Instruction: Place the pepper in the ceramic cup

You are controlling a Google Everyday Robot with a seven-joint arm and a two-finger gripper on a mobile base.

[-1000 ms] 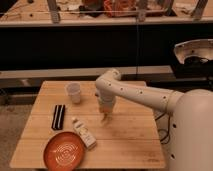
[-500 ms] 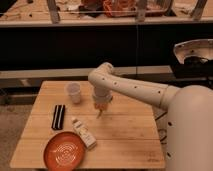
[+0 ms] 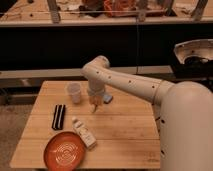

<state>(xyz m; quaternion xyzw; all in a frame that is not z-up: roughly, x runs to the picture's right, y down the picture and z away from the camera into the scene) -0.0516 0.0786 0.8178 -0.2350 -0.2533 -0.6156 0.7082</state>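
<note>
The ceramic cup (image 3: 74, 92) is a small pale cup standing upright at the back left of the wooden table (image 3: 125, 135). My gripper (image 3: 94, 103) points down just right of the cup, a little above the table top. It is shut on the pepper (image 3: 94, 107). The pepper is beside the cup, not over its rim.
A blue-grey pad (image 3: 107, 98) lies just right of the gripper. A black flat item (image 3: 59, 116) lies left of centre. A white bottle (image 3: 84, 132) lies on its side near the orange swirled plate (image 3: 65, 149) at the front left.
My arm has swung left and toward the back of the table, carrying the pepper from mid-table to a spot close beside the cup.
</note>
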